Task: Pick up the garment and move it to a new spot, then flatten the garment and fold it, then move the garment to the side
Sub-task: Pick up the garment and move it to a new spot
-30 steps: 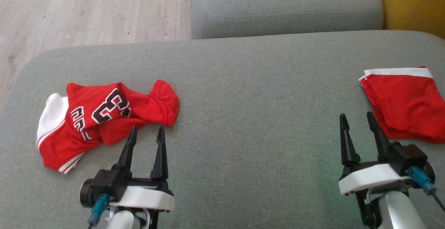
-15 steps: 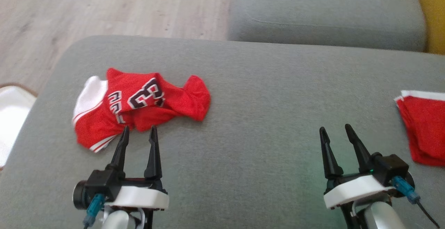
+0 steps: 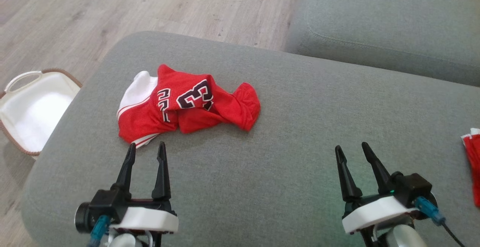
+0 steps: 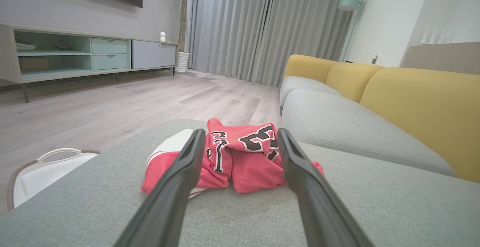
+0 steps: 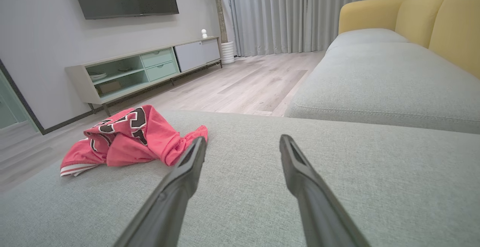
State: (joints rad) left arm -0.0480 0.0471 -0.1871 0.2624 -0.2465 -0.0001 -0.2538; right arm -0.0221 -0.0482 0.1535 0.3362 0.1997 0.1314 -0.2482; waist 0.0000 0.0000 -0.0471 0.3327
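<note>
Crumpled red mesh jersey (image 3: 225,108) on grey fabric cushion (image 3: 262,172)
It lies just at twelve o'clock of the left gripper (image 3: 146,144), whose fingers are spread and empty.

Grey cushion (image 3: 292,134) carrying two red pieces of clothing.
A crumpled red jersey (image 3: 195,106), white-trimmed and with dark numerals facing up, lies on the cushion's left part, near its far left corner. A second red cloth (image 3: 473,164) with a white edge lies well apart from it at the cushion's right side, cut off by the picture's edge.
</note>
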